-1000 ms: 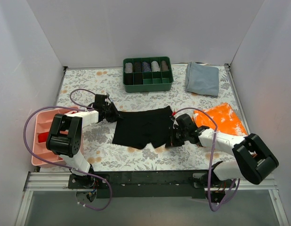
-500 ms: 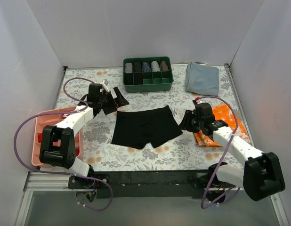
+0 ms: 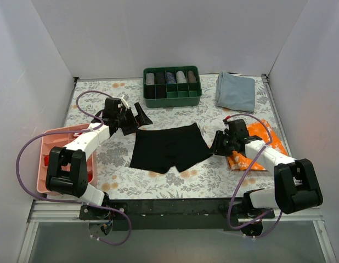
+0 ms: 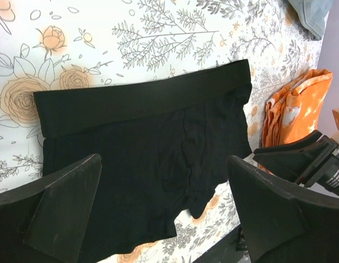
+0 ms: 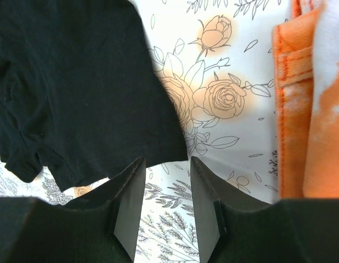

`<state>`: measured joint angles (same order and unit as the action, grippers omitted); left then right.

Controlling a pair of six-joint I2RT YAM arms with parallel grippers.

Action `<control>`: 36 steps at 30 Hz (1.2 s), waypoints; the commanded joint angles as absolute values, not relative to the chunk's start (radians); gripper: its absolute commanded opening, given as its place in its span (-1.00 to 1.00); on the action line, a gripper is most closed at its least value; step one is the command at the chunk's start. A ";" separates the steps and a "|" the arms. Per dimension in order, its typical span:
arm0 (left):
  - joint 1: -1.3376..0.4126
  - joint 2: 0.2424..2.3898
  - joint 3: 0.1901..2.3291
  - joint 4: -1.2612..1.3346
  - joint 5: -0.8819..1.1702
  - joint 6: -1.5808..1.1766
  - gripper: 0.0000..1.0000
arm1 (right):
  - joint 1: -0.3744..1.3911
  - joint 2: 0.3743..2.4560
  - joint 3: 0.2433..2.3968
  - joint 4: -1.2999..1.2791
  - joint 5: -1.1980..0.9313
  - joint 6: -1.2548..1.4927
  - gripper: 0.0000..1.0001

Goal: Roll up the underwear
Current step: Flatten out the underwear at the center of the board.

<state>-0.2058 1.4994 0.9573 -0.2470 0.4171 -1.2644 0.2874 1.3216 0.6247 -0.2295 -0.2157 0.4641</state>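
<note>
Mid-table, the underwear [image 3: 168, 147] lies flat and unrolled between the arms, left gripper [image 3: 137, 120] spread wide and empty near its top-left corner, right gripper [image 3: 216, 144] part-open and empty beside its right edge, so no roll started, whole job left.

The left arm [image 3: 84, 139] stretches forward from its base and bends inward at the wrist. The left gripper [image 3: 141, 116] is held above the table with its two dark fingers [image 4: 60, 208] spread as wide as they go, the jaws holding nothing. Facing those jaws, the right arm [image 3: 268, 156] lies low and folds back toward the middle. The right gripper [image 3: 218, 143] tilts downward, its fingers [image 5: 128, 208] parted by only a narrow gap.
</note>
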 commanded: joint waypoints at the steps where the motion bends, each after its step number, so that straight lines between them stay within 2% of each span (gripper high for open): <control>1: -0.209 1.466 0.953 -0.278 0.456 -1.261 0.96 | 0.264 1.330 0.615 -0.170 -0.262 0.443 -0.10; 6: -0.209 1.477 0.950 -0.268 0.483 -1.253 0.96 | 0.244 1.350 0.584 -0.118 -0.310 0.439 -0.16; 8: -0.209 1.480 0.953 -0.265 0.494 -1.247 0.96 | 0.238 1.361 0.575 -0.106 -0.318 0.440 -0.25; 21: -0.209 1.454 0.913 -0.258 0.511 -1.252 0.96 | 0.212 1.388 0.509 -0.009 -0.393 0.459 -0.34; 22: -0.209 1.453 0.910 -0.256 0.512 -1.252 0.96 | 0.210 1.391 0.506 0.018 -0.396 0.465 -0.45; 24: -0.209 1.454 0.907 -0.255 0.517 -1.253 0.96 | 0.210 1.396 0.506 0.025 -0.409 0.466 -0.52; 28: -0.209 1.482 0.859 -0.253 0.476 -1.294 0.96 | 0.209 1.388 0.483 0.040 -0.434 0.479 -0.64; 33: -0.209 1.508 0.755 -0.146 0.430 -1.345 0.96 | 0.209 1.371 0.445 0.041 -0.446 0.483 -0.65; 36: -0.209 1.557 0.765 -0.104 0.364 -1.332 0.96 | 0.210 1.362 0.422 0.040 -0.465 0.483 -0.67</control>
